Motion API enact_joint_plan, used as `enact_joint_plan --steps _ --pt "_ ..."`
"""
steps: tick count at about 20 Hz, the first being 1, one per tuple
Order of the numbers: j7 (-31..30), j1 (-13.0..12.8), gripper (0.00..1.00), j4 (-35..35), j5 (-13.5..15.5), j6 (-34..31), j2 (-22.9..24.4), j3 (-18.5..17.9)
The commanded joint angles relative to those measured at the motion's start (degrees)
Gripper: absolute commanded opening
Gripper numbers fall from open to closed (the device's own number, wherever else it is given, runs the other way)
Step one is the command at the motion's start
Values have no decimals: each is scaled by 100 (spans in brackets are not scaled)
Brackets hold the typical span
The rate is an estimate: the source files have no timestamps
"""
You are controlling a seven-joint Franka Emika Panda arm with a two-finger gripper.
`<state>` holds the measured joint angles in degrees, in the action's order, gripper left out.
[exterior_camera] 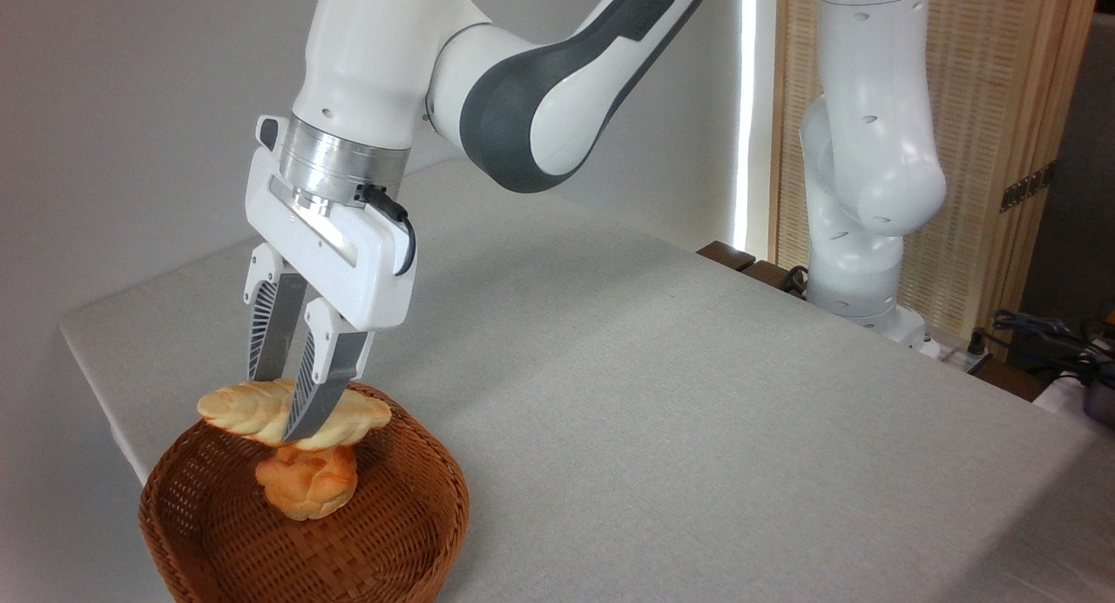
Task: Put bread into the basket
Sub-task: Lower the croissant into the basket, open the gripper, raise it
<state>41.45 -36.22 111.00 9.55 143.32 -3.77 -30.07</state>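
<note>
Letting go of the bread point(235, 409), the hand point(280, 422) hides its middle; basket point(418, 507) cut off below.

Glossy white arm point(871, 150) shells with dark grey joint bands and small round screw recesses. A brushed silver wrist ring point(335, 163), a black cable point(396, 224) looping at its three o'clock, and a white gripper point(283, 407) with grey ribbed fingers point(261, 328).
</note>
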Motion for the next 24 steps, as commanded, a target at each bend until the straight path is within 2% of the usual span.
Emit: enact_joint_plan --steps 1,8,12,17,24 --pt "-102 -8 100 -79 100 126 -62 -34" --pt "-111 -17 100 -79 100 108 -62 -34" --pt "-436 -26 100 -88 82 47 25 -16" --pt "-595 -43 100 -298 30 -1076 245 10" --pt "-778 -78 100 -545 -760 -2789 447 159"
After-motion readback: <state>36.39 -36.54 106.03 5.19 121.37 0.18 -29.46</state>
